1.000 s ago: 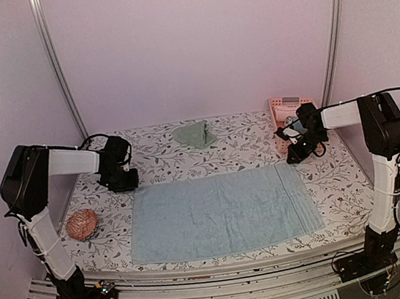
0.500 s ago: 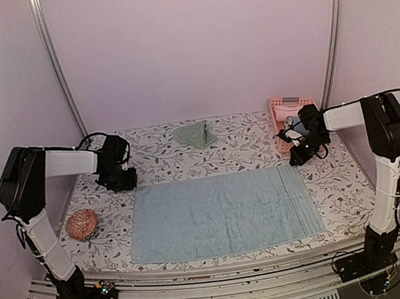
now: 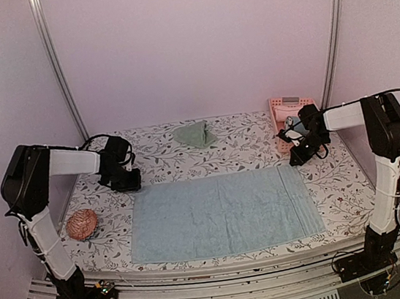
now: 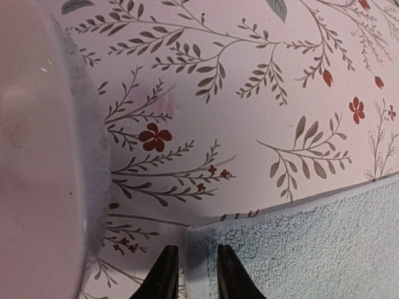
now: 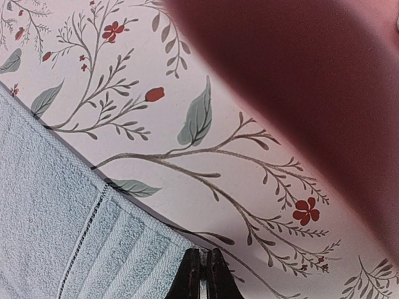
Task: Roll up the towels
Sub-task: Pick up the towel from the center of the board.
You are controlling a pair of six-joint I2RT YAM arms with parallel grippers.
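The light blue towel [image 3: 223,213] lies spread flat in the middle of the floral table. A pale green towel [image 3: 195,134] sits crumpled at the back. My left gripper [image 3: 132,182] is at the blue towel's far-left corner [image 4: 206,240]. It is open [image 4: 193,277], with one finger on the cloth and the other on the table beside the towel's edge. My right gripper [image 3: 298,156] is at the far-right corner, shut [image 5: 202,274], with the very tip of the blue towel's ribbed corner [image 5: 124,249] pinched between its fingertips.
A pink slatted basket [image 3: 289,112] stands at the back right, just behind my right gripper, and fills the right wrist view's upper right as a dark pink blur [image 5: 299,75]. A pinkish ridged ball [image 3: 81,224] lies at the left. A pale blurred surface [image 4: 37,156] looms beside my left gripper.
My left gripper's jaws have parted and let go of the far-left corner. My right gripper has drifted slightly right, still pinching its corner. The towel lies a little flatter.
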